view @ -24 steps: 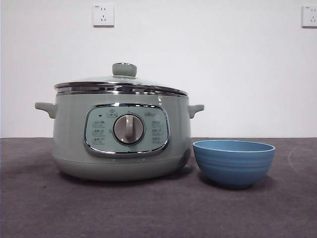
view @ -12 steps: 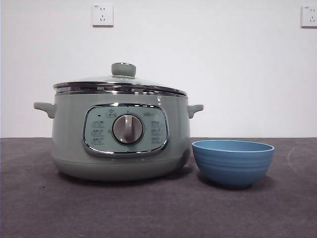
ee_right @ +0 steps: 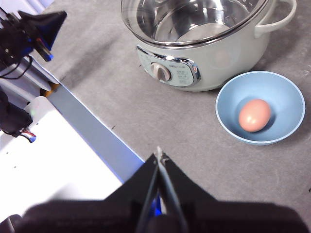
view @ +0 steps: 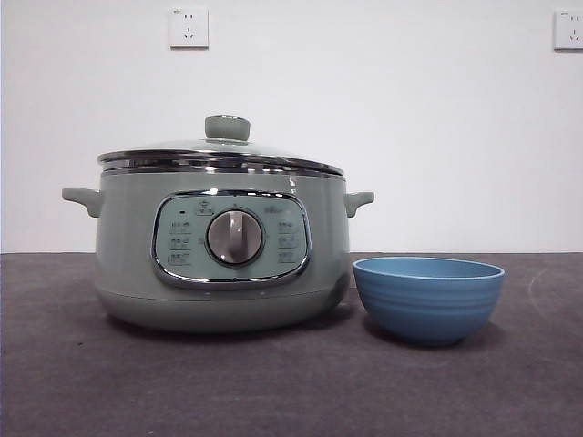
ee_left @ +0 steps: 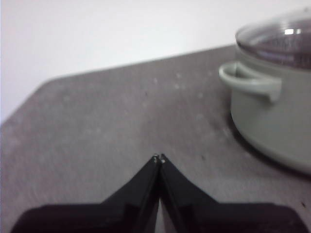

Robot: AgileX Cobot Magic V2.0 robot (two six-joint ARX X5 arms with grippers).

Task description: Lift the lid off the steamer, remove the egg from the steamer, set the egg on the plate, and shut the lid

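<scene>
- Left gripper point(ee_left: 159, 158): jaws pressed together, empty, over grey table point(ee_left: 112, 116); steamer point(ee_left: 272, 121), lid point(ee_left: 279, 39) on, near.
- Right gripper point(ee_right: 159, 154): closed, empty; bowl point(ee_right: 228, 119) holding egg point(ee_right: 254, 115) beyond.
- White wall point(view: 410, 118) behind.

L tool point(ee_left: 159, 158) & R tool point(ee_right: 159, 154) both closed, empty, raised.

Glass lid point(view: 219, 148); matt table point(view: 273, 382)
</scene>
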